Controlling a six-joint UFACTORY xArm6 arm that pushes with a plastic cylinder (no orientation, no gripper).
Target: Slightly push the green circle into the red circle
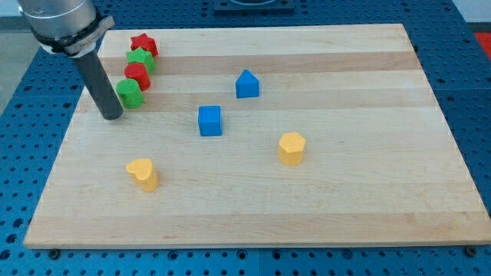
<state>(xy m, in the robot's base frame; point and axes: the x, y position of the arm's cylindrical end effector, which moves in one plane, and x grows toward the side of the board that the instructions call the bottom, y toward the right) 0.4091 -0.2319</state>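
The green circle (pixel 131 93) sits near the board's upper left, touching the red circle (pixel 138 75) just above it. My tip (pixel 112 116) rests on the board at the green circle's lower left, close beside it. Above the red circle lie a green star (pixel 141 58) and a red star (pixel 143 44), so the four form a short column.
A blue cube (pixel 209 120) and a blue house-shaped block (pixel 247 84) lie mid-board. A yellow hexagon (pixel 291 148) is right of centre and a yellow heart (pixel 143 174) at lower left. The wooden board (pixel 360 207) lies on a blue perforated table (pixel 476 92).
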